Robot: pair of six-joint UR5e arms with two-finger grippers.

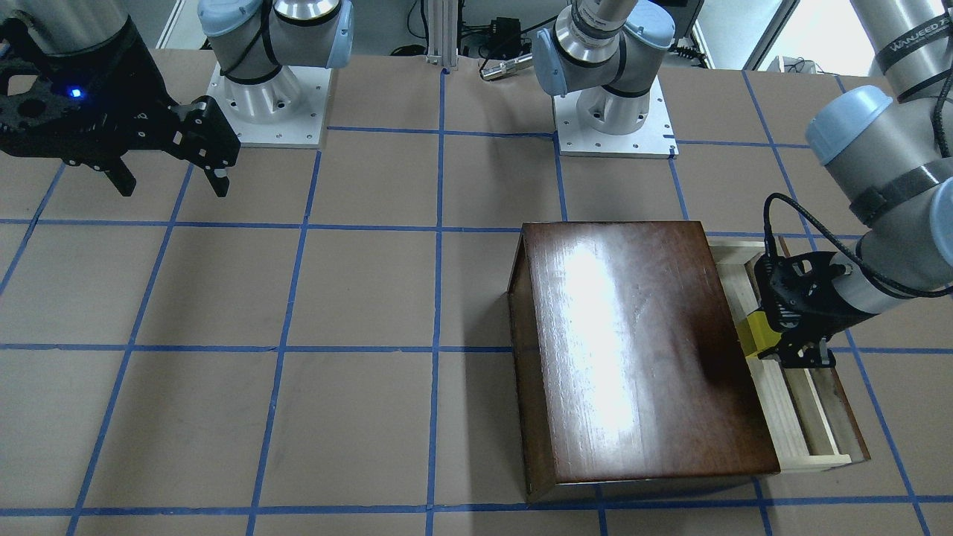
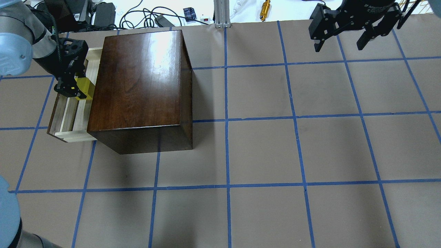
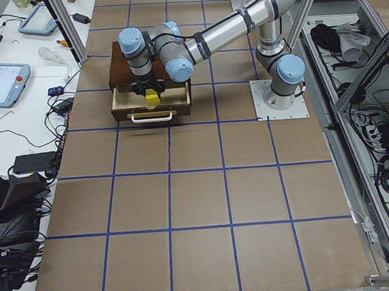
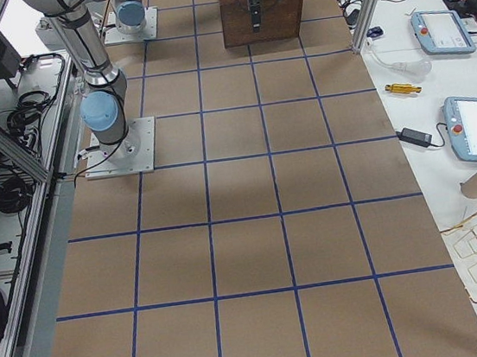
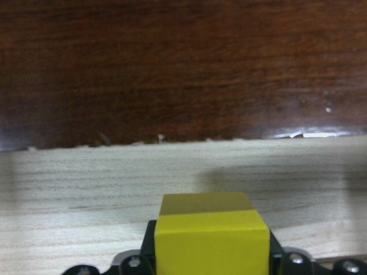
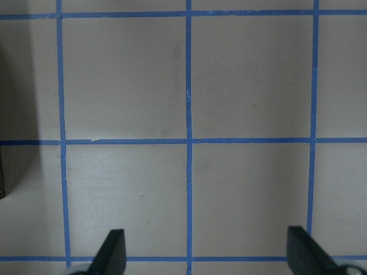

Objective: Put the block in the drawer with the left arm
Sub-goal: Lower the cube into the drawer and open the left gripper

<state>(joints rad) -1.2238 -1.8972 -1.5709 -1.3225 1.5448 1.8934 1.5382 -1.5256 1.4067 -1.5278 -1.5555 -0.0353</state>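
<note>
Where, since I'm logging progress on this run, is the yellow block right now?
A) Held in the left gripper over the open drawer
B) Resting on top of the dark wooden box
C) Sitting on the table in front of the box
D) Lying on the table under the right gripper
A: the yellow block sits between the fingers of the left gripper, above the pale floor of the pulled-out drawer.

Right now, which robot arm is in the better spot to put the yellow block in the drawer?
Left. Its end effector grips the block right over the open drawer; the right end effector hangs open and empty, far across the table.
</note>
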